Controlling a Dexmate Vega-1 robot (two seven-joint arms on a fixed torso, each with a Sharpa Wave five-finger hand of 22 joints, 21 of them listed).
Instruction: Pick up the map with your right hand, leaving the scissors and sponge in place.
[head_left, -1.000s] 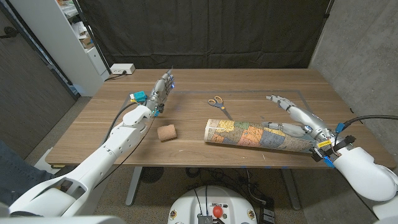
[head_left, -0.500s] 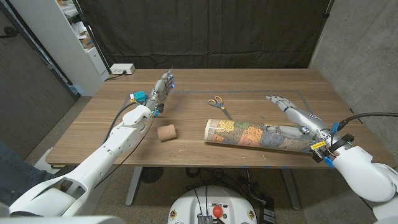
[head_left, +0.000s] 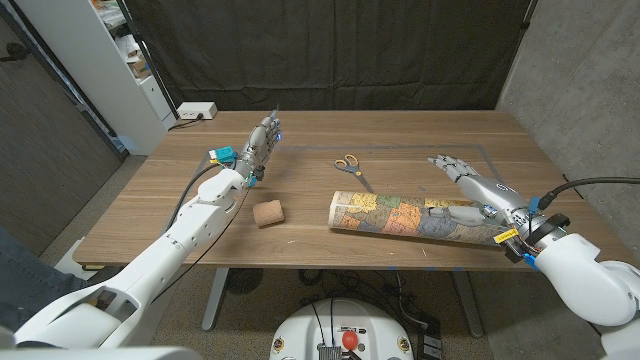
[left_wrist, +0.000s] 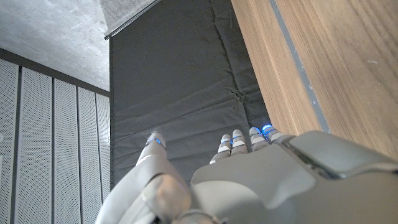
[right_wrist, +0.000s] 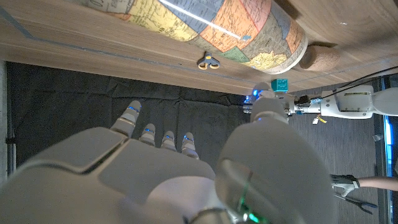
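The rolled-up map (head_left: 395, 214) lies on its side on the wooden table (head_left: 400, 135), right of centre; it shows again as a coloured tube (right_wrist: 217, 25) in the right wrist view. My right hand (head_left: 476, 190) hovers over the map's right end, fingers spread toward the table's back and thumb close above the roll, gripping nothing. Yellow-handled scissors (head_left: 347, 165) lie behind the map's left end. A brown sponge (head_left: 268, 212) sits to the left of the map. My left hand (head_left: 260, 148) stands upright at the back left with straight fingers and holds nothing.
A white power strip (head_left: 197, 110) sits at the table's back left corner, and a white shelf unit (head_left: 110, 60) stands beyond it. A black curtain (head_left: 330, 50) hangs behind the table. Blue tape lines (head_left: 490, 150) mark the table near my right hand.
My right wrist has turned slightly, with the hand still over the map's right end. The map, scissors, sponge and left hand have not moved.
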